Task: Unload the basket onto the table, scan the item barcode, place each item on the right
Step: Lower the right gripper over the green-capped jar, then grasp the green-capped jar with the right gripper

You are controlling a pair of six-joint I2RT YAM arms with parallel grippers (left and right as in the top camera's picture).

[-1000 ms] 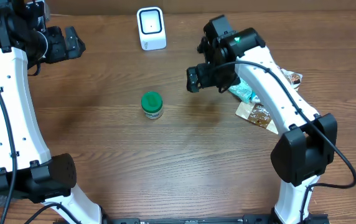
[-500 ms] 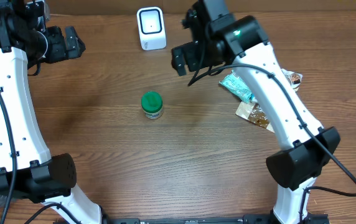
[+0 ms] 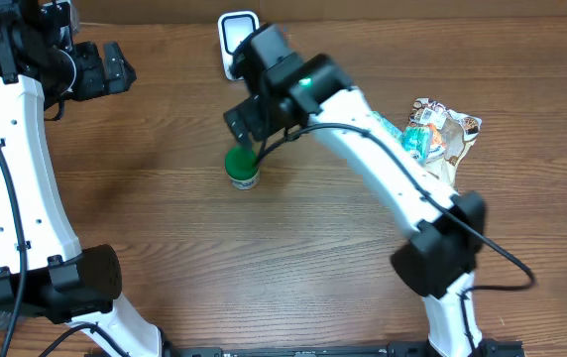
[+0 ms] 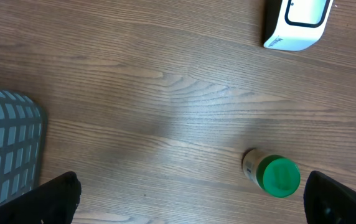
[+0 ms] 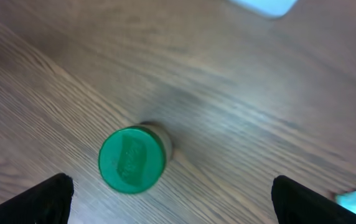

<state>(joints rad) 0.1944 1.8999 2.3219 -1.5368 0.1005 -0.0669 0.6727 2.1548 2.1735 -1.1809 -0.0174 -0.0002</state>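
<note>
The item is a small jar with a green lid (image 3: pixel 242 167), standing upright on the wooden table. My right gripper (image 3: pixel 247 124) hangs open just above and behind it. In the right wrist view the jar (image 5: pixel 132 160) lies left of centre, a little ahead of the wide gap of my right gripper (image 5: pixel 181 202). The white barcode scanner (image 3: pixel 232 28) stands at the back, partly hidden by my right arm. My left gripper (image 3: pixel 123 69) is open at the far left and holds nothing. The left wrist view shows the jar (image 4: pixel 276 175) and the scanner (image 4: pixel 296 22) on the right.
Several snack packets (image 3: pixel 444 134) lie at the right of the table. A grey mesh basket (image 4: pixel 7 155) sits at the left edge. The right arm stretches diagonally across the table's middle.
My right arm has swung left from beside the packets to above the jar, and it now covers part of the scanner. The left arm has not moved.
</note>
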